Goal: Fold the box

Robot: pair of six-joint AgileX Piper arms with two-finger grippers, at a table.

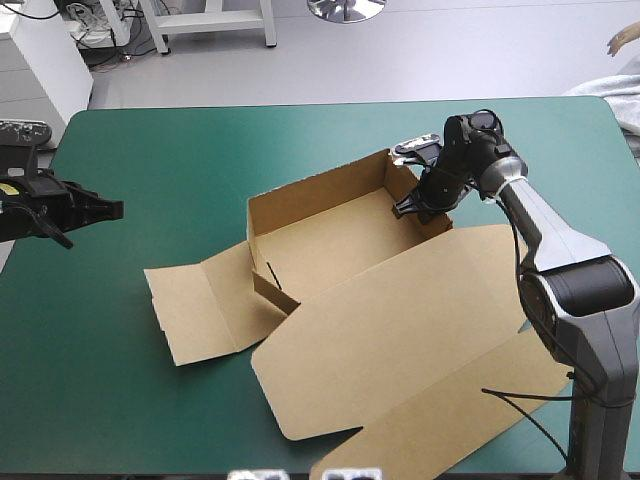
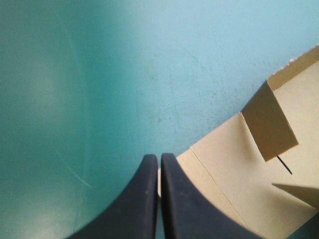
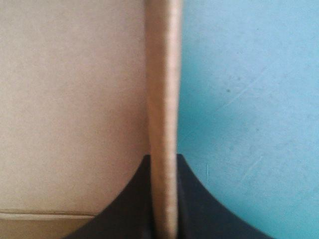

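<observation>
The brown box sits mid-table as an open tray with its back and side walls raised, a flap flat to the left and the big lid flat toward the front right. My right gripper is at the tray's right wall, shut on it. In the right wrist view the wall's edge runs up between the fingers, box floor on one side, teal-green cover on the other. My left gripper hovers shut near the table's left edge, well clear of the box; its wrist view shows the flap ahead.
The teal-green table is bare around the left gripper and along the back. A pale cloth-like thing lies at the far right corner.
</observation>
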